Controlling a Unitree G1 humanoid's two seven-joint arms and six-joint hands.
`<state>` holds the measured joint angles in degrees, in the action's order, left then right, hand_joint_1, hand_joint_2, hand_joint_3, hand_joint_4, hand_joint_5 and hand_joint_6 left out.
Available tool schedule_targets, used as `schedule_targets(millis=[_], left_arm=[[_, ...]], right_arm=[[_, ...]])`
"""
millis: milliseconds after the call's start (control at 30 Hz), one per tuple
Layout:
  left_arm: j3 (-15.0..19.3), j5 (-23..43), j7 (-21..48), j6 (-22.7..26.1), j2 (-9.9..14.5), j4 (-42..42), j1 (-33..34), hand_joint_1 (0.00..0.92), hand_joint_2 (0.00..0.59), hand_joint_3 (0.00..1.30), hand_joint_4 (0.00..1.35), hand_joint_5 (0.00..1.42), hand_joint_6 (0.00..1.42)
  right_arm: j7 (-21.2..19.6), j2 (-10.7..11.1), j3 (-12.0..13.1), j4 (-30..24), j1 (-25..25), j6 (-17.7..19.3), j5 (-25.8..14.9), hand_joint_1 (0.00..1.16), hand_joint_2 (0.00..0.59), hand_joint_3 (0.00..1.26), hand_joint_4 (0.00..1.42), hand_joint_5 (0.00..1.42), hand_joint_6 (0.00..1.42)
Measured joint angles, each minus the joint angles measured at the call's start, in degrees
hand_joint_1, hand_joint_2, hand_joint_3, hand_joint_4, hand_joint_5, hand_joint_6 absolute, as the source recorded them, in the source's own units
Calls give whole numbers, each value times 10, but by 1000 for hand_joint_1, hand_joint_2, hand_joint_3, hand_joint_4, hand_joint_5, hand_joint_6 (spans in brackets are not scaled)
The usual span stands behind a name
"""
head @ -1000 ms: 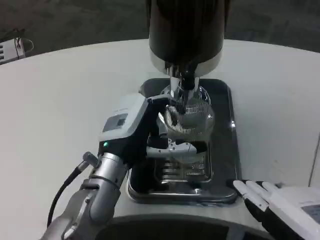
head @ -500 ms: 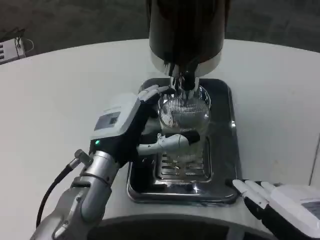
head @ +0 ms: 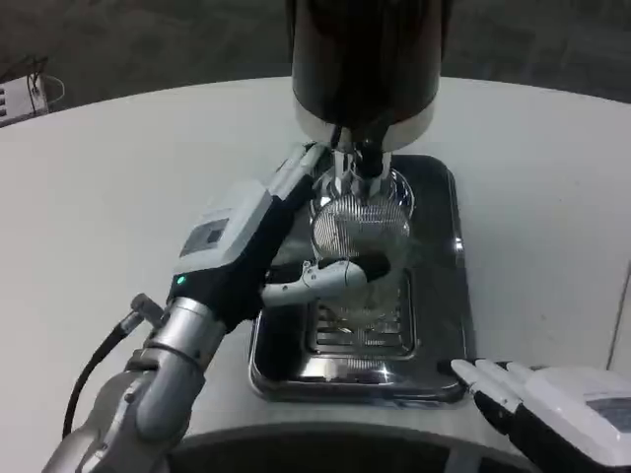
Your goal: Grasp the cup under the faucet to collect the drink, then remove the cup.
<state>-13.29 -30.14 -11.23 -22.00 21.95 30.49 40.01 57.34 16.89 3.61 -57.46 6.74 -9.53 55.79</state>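
Under the faucet (head: 360,158), left hand (head: 258,236) lets go of cup (head: 361,241).

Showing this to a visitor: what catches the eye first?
The dark drink dispenser looms at top centre, over a shiny metal drip tray. Under its faucet, the left hand lets go of a clear ribbed cup. The right hand lies at the lower right.
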Motion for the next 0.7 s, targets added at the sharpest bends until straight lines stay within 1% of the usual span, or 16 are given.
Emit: schedule_targets(millis=[133, 233, 333, 500, 600, 700], left_arm=[[18, 18, 11, -13, 10, -29, -30, 47, 0, 52, 0, 234, 433], [39, 37, 26, -17, 24, -72, -67, 43, 0, 57, 0, 231, 433], [63, 61, 44, -18, 37, -130, -110, 29, 0, 88, 48, 227, 367], [107, 146, 96, -19, 42, -213, -172, 5, 14, 141, 112, 230, 322], [128, 212, 133, -19, 41, -248, -183, 0, 28, 156, 138, 244, 327], [145, 265, 173, -18, 41, -285, -176, 0, 42, 167, 155, 252, 334]], right_arm=[[-4, 3, -6, 5, -3, -5, 1, 492, 478, 24, 0, 0, 0], [-8, 5, -11, 7, -7, -9, 1, 490, 479, 24, 0, 0, 0], [-10, 7, -17, 8, -10, -13, 2, 488, 479, 25, 0, 0, 0], [-13, 7, -23, 9, -13, -20, 4, 486, 480, 25, 0, 0, 0], [-14, 7, -28, 9, -14, -22, 10, 484, 480, 25, 0, 0, 0], [-14, 7, -34, 9, -15, -25, 13, 483, 480, 25, 0, 0, 0]])
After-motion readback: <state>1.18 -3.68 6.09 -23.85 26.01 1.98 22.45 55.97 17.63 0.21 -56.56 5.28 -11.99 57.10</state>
